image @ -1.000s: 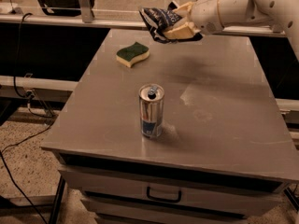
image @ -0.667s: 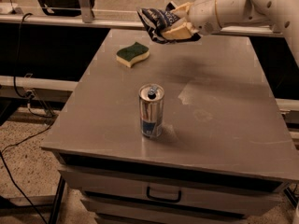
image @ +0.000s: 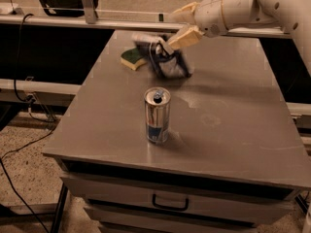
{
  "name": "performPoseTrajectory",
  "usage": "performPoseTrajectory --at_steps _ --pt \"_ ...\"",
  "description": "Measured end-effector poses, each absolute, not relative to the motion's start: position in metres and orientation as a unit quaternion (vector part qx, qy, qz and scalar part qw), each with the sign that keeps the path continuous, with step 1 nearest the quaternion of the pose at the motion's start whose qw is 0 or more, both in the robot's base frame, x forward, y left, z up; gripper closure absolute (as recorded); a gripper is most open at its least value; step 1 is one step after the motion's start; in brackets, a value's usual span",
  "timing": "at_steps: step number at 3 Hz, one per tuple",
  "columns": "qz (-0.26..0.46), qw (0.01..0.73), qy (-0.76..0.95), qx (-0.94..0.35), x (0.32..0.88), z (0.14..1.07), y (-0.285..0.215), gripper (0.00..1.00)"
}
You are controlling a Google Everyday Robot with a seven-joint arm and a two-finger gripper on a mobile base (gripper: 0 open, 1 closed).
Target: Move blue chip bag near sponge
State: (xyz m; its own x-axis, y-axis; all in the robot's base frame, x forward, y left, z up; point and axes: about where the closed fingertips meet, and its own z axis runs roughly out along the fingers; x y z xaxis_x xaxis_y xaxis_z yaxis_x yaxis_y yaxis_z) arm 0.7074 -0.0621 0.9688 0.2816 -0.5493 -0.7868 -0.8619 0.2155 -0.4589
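claw: i see the gripper [image: 179, 28] over the far middle of the table [image: 243, 130], at the end of the white arm [image: 243, 4] that comes in from the upper right.
claw state: it is released; the bag smears right at its tip.
blue chip bag: blue chip bag [image: 165, 59] sits as a dark blur with a pale streak on top, just under and left of the claw, low over the far part of the tabletop. i cannot tell if it rests on the surface or hangs just above it.
sponge: sponge [image: 131, 58] lies flat on the far left part of the table, green top up, yellow edge showing. the bag is just beside it on its right; touching or not, i cannot tell.
can: silver-and-blue drink can [image: 157, 114] stands upright toward the front, well apart from bag and sponge.
table front: drawer with a dark handle [image: 170, 204] below the top.
floor: black cables [image: 19, 149] on the left.
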Motion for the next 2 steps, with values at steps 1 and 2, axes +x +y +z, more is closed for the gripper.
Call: performPoseTrajectory --at_steps 1,2 --pt "0.152 0.52 0.58 -0.609 0.7075 0.9677 -0.06 0.0" --pt "0.152 0.52 0.58 -0.609 0.7075 0.9677 -0.0599 0.0"
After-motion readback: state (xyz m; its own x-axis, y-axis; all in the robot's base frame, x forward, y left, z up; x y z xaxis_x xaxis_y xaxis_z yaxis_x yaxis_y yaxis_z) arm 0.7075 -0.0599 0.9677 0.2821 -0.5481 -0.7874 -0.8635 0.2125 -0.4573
